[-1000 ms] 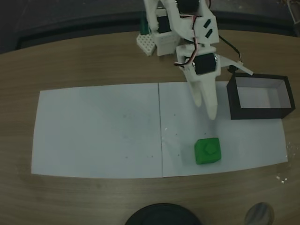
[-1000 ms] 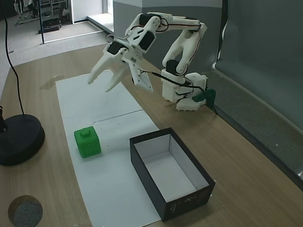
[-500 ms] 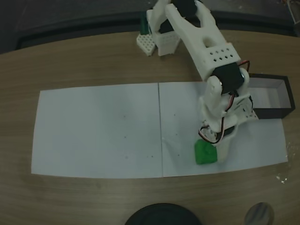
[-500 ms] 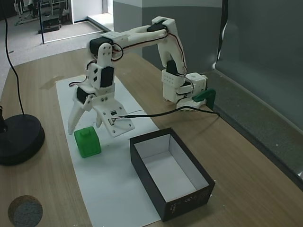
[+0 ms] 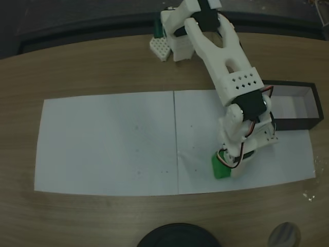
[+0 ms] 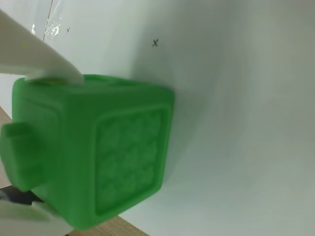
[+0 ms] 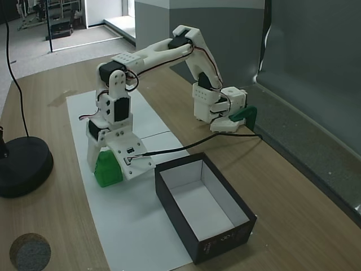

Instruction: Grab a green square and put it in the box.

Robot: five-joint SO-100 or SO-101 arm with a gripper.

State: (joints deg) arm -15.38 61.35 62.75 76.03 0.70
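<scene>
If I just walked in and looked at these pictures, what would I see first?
First, the bright green square, sitting on the white paper with the white robot gripper down around it; in the wrist view it looks huge, with a white finger against its top edge. Next, the black box with its white, empty inside, on a corner of the paper on the wooden table.
</scene>
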